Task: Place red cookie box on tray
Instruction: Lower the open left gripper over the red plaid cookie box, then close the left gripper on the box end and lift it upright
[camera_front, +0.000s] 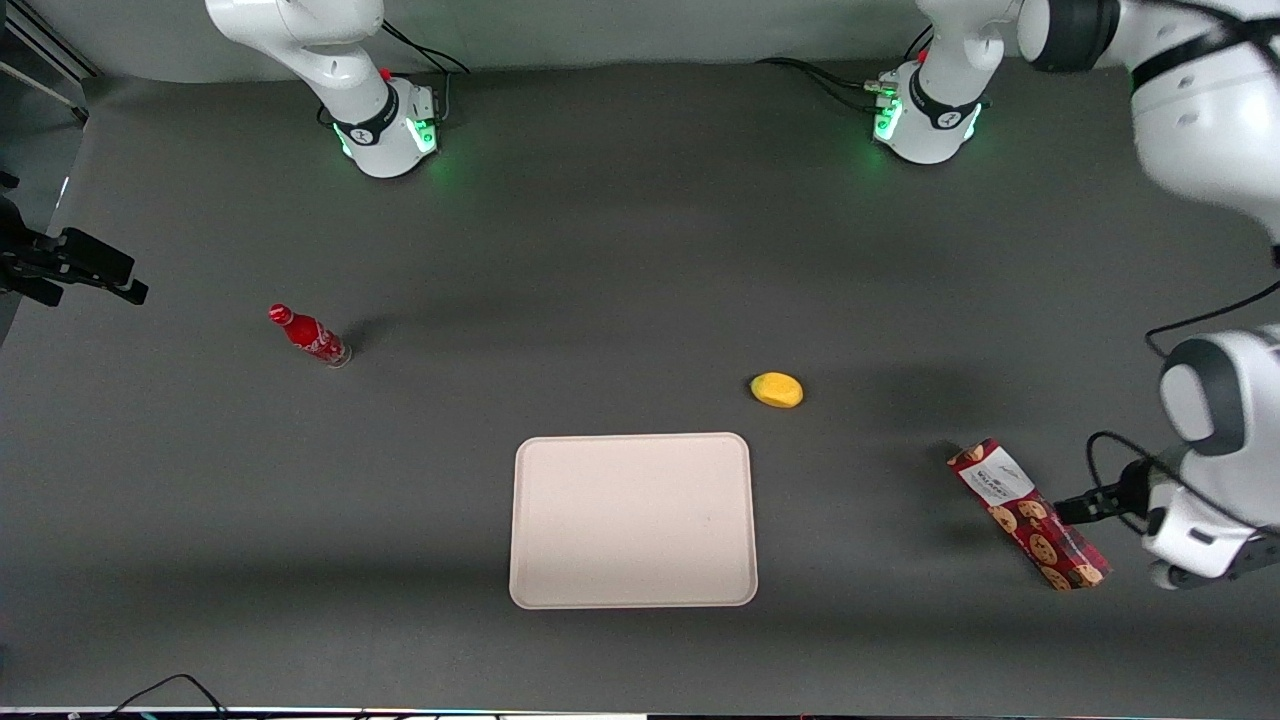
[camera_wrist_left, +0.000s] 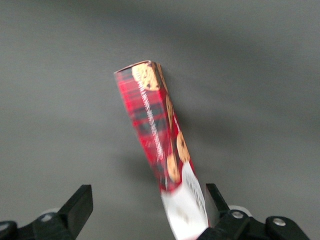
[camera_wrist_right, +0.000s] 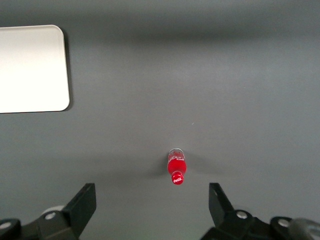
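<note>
While the red cookie box (camera_front: 1030, 514) lies on the counter (camera_front: 620, 260) | gripper (camera_wrist_left: 150, 207) beside it, fingers spread, ungrasped | tray (camera_front: 633, 520) bare; whole transfer remains.

Front camera looks down from high; wrist cameras face the tabletop (camera_front: 620, 250).

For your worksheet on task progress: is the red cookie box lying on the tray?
No: the cookie box lies on the table beside the open tool, apart from the tray.
</note>
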